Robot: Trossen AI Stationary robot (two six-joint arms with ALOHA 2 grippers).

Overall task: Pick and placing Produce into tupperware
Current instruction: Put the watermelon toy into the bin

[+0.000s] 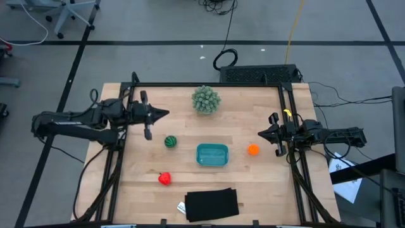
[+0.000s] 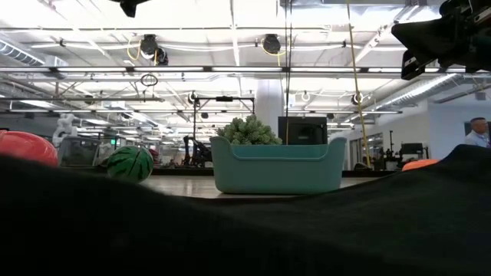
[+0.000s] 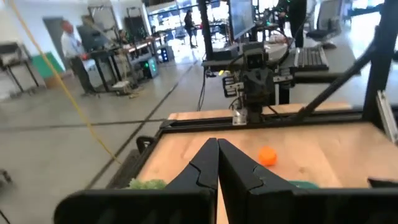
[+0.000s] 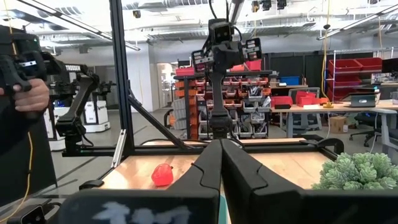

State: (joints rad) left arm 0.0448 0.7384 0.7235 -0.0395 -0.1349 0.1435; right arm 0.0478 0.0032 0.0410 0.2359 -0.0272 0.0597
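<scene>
The teal-blue tub (image 1: 212,154) stands near the table's middle and holds nothing that shows; the low view shows it side-on (image 2: 278,164). The dark green striped piece (image 1: 170,142) lies left of it, the orange ball (image 1: 253,149) right of it, the red lumpy piece (image 1: 164,178) toward the near left. My left gripper (image 1: 166,114) hovers shut at the left side, beyond the green piece. My right gripper (image 1: 260,133) hovers shut at the right side, just beyond the orange ball. The wrist views show the orange ball (image 3: 267,155) and the red piece (image 4: 162,175).
A pale green spiky ball (image 1: 206,99) sits near the far edge. A black flat rectangle (image 1: 211,204) lies at the near edge and fills the low view's foreground (image 2: 245,230). Black frame rails run along both table sides. People stand in the room beyond.
</scene>
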